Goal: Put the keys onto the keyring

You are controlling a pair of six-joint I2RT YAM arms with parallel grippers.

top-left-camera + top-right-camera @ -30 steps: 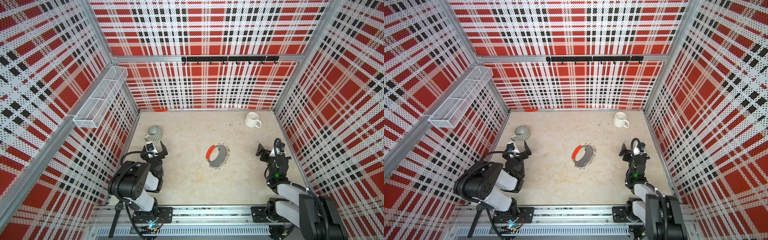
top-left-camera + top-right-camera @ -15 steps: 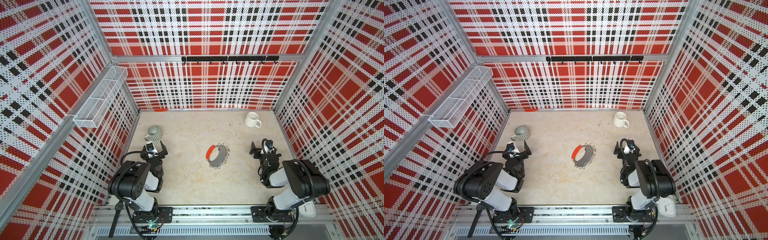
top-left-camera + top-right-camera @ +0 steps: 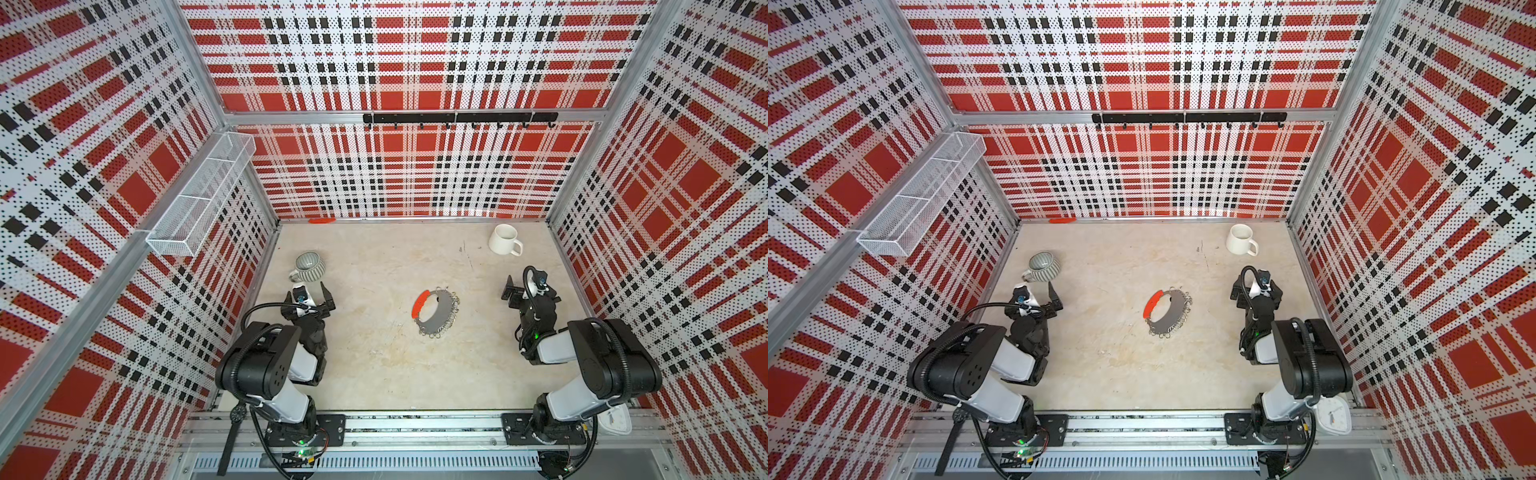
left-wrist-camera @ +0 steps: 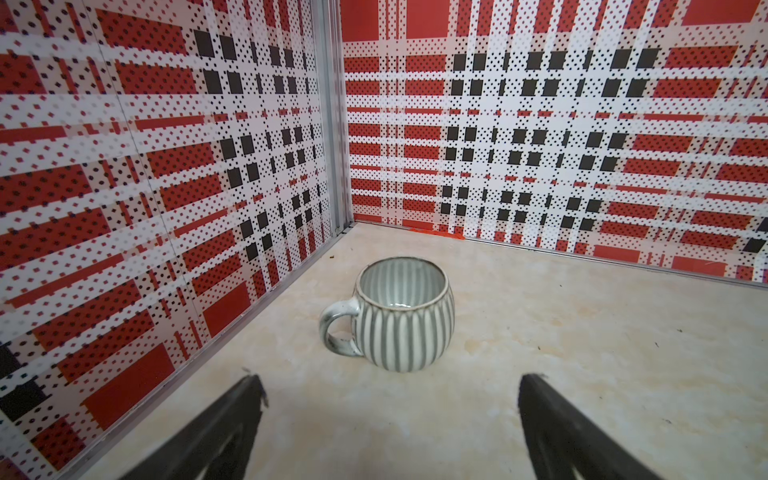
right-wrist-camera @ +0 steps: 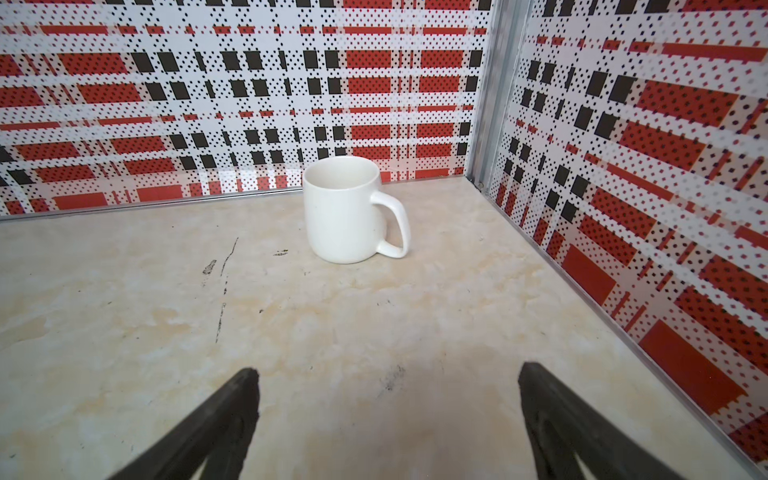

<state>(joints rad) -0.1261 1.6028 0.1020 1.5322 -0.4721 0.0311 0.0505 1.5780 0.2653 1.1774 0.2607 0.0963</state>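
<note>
Beige marble-look tabletop [image 3: 374,365], me at the near edge. My left gripper [image 3: 305,289] on the left has its fingers spread wide with nothing in them. My right gripper [image 5: 386,372] is the same deal, empty. The keyring [image 3: 441,319] lies flat mid-table between them, well apart from both. The striped grey mug [image 3: 308,266] is just past my left fingers. The white mug [image 3: 503,240] is in the far right corner.

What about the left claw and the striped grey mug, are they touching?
Apart. The left wrist view shows a strip of bare table between the open left gripper and the striped grey mug.
</note>
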